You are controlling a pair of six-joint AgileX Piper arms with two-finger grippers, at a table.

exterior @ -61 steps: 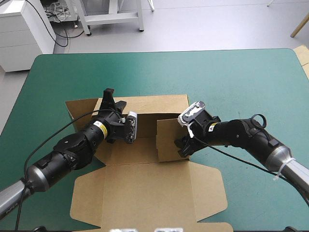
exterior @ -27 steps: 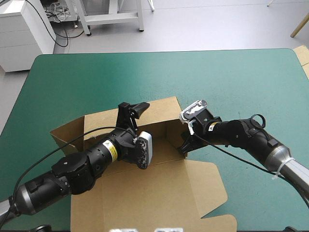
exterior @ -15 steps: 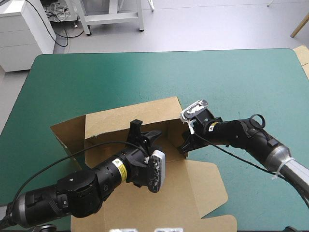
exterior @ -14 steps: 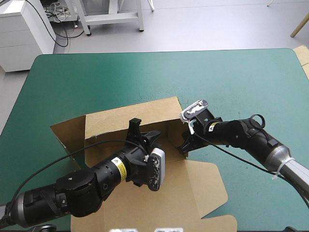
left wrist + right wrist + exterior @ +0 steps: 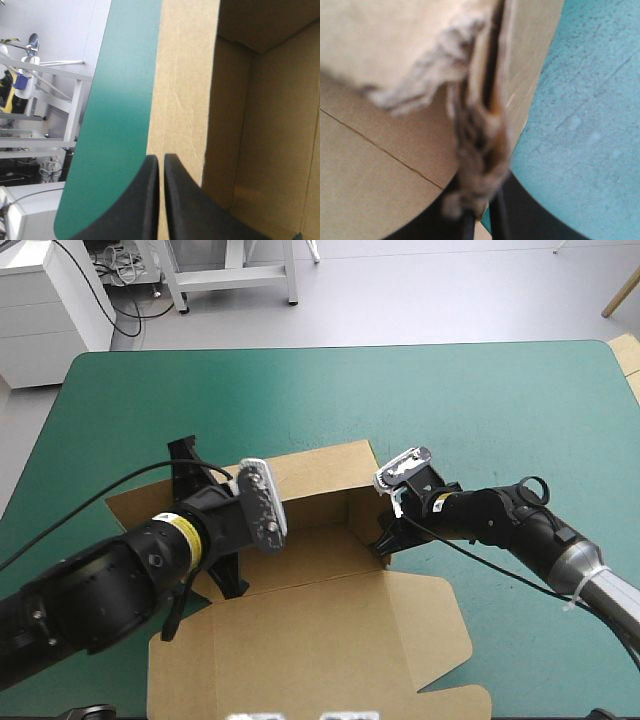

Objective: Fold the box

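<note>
Brown box (image 5: 340, 640) lies centre-frame on teal-green worktop (image 5: 450, 400); left fingers (image 5: 145, 200) are shut on nothing above it; right fingers (image 5: 520, 215), nearly closed, pinch its board.

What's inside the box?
Only bare brown board shows inside the box. The left arm hides the floor's left part from above, so I can't tell there.

box (image 5: 320, 640): matt brown board, edge frayed; cover (image 5: 420, 390): matt teal-green, scuffed
</note>
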